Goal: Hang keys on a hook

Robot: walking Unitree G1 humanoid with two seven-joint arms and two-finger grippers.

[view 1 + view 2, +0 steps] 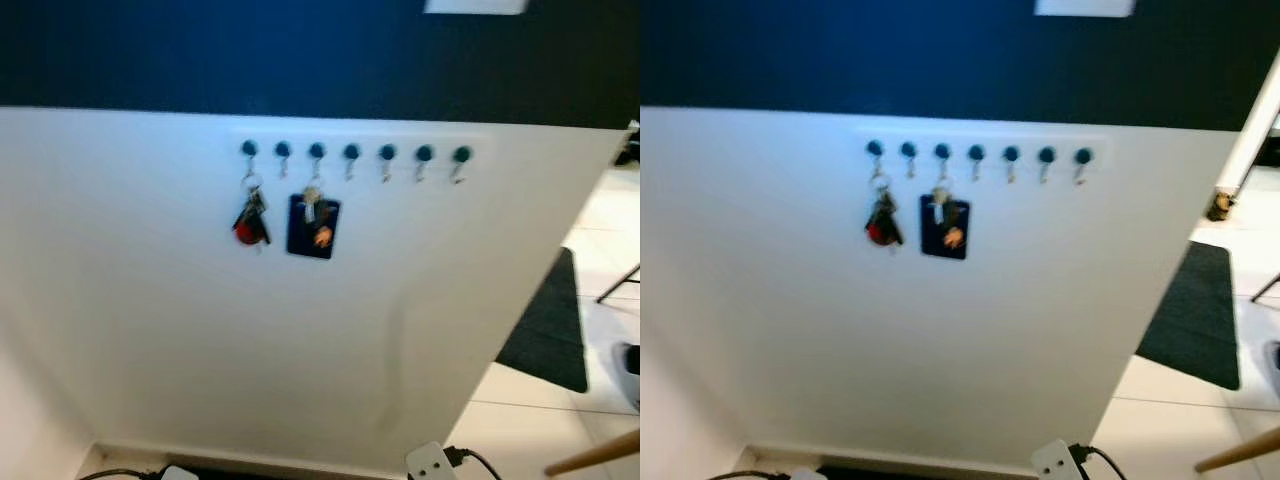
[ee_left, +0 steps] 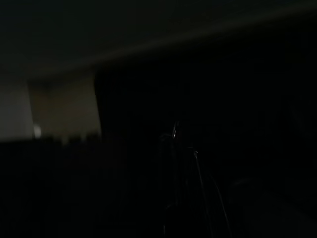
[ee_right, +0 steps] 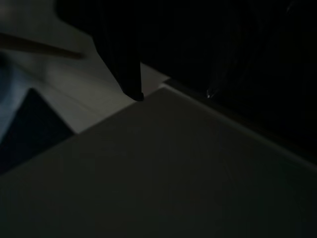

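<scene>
Already a metal key bunch (image 1: 251,220) with a red fob dangles from the leftmost round-knobbed hook (image 1: 249,149); whether either gripper's fingers are parted cannot be told

I'm looking at a white wall (image 1: 300,350) with a dark band (image 1: 300,50) running above it. A pale rectangle (image 1: 475,5) is sitting at the top edge of that band, too blurred to identify. A dark blue tag (image 1: 313,227) is hanging flat against the wall with something small and orange on it. To the right, a dark mat (image 1: 550,330) is lying on the light tiled floor (image 1: 520,425). The white wrist of my right arm with a black cable (image 1: 475,460) is in front of the wall, and a wooden stick (image 1: 595,455) is angling in from the lower right corner.
</scene>
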